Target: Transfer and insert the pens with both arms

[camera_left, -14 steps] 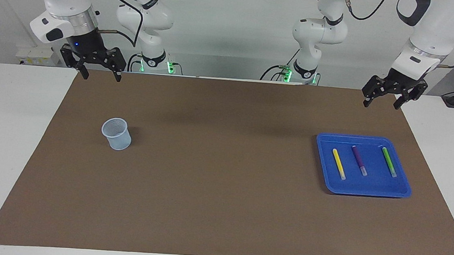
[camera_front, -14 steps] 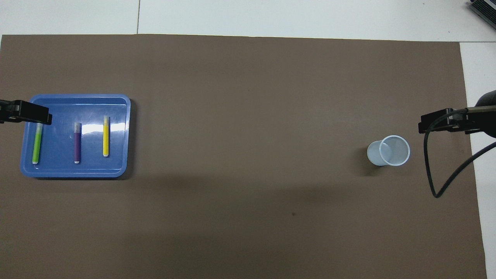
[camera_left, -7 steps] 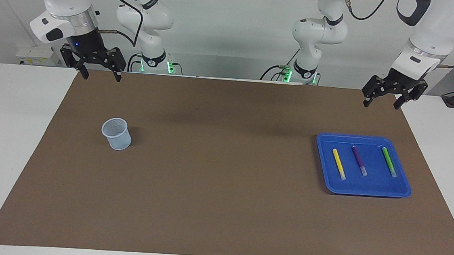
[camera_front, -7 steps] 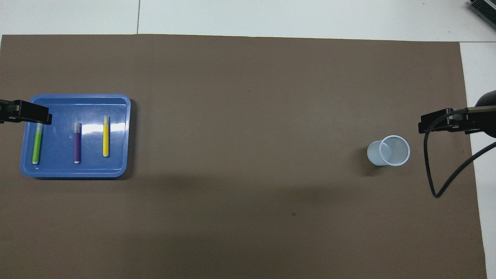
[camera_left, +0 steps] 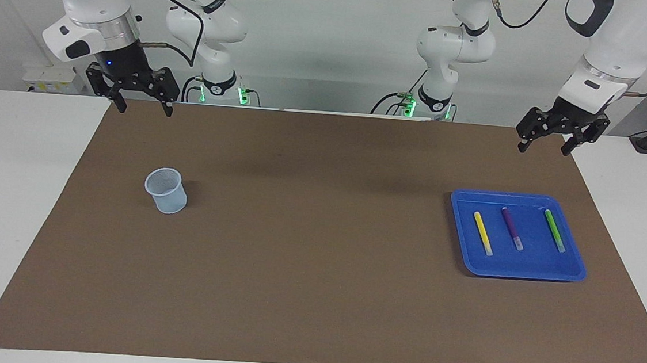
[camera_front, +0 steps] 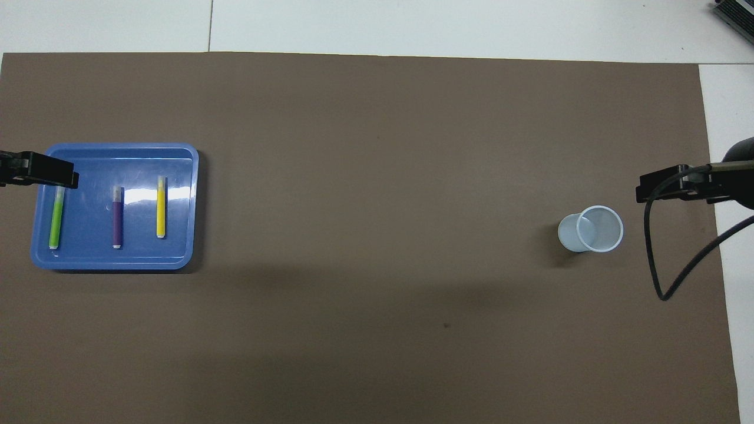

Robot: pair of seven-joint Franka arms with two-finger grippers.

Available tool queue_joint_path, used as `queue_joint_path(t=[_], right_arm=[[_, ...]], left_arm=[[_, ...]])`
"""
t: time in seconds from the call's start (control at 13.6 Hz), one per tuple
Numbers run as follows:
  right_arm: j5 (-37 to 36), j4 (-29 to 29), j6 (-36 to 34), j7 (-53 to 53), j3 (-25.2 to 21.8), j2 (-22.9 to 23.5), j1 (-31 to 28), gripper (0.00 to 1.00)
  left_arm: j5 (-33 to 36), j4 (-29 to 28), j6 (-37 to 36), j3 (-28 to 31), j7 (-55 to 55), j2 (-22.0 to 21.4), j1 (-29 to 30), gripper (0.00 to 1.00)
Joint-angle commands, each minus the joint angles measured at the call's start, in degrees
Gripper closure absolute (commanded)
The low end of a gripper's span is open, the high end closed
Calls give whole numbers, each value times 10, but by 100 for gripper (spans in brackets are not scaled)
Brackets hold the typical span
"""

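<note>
Lying side by side in shallow blue plastic tray (camera_left: 515, 271): yellow pen (camera_left: 483, 233), purple pen (camera_left: 512, 227), green pen (camera_left: 554, 230). Raised, apart from tray, jaws spread, empty: left gripper (camera_left: 544, 147), right gripper (camera_left: 143, 108).

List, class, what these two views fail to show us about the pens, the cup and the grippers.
- green pen: in the overhead view its end farther from the robots is covered by the raised left gripper.
- cup: its bottom inside is hidden by its wall in the facing view.
- left gripper: the overhead view's edge cuts it off; only a part shows.
- Pens: any print is too small.
</note>
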Motion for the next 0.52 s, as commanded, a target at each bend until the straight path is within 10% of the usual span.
queue_joint_path(t=[0.0,0.44], right_arm=[[15,0,-2,3,0,-4,-5,0],[15,0,-2,3,0,-4,-5,0]], left_arm=[[-4,-9,16,1,-3,-9,-4,0],[-5,-11,29,0,-5,-9,-6,0]])
